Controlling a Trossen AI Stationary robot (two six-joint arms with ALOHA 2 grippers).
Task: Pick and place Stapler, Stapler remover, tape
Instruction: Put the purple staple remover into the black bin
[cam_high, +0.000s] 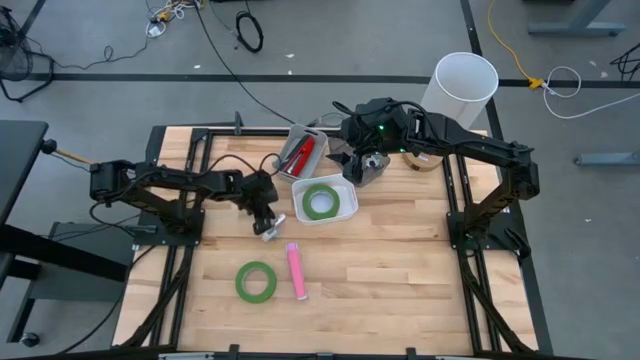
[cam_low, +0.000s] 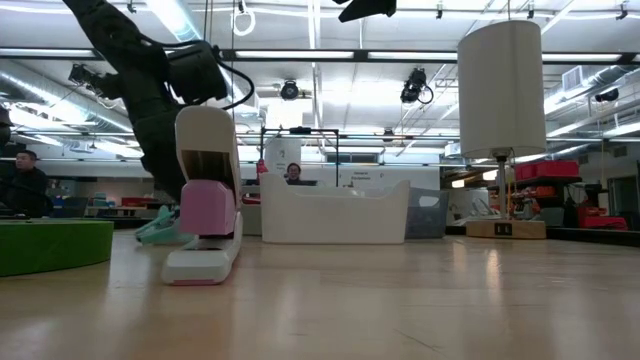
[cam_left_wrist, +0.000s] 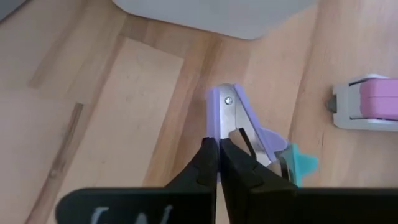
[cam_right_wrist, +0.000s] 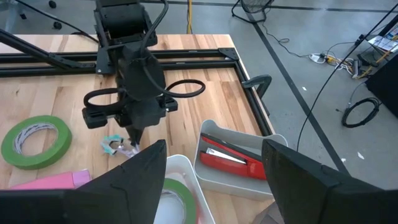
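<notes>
Left claw (cam_left_wrist: 217, 163) hides part of the staple remover (cam_left_wrist: 249, 134).

free: bare table (cam_high: 400, 270) front-right | blocked: pink stapler (cam_high: 296, 270), green tape (cam_high: 256, 281), white bin (cam_high: 324, 201) mid

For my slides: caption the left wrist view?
Left pincer shut on the purple staple remover lying on the wooden table, pink stapler nearby.

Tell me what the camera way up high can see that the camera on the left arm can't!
Only the high view shows the green tape on the table, another green tape in a white bin, a red stapler and the right gripper. Only the left wrist view shows the left fingers shut on the purple staple remover. Both show the pink stapler.
</notes>
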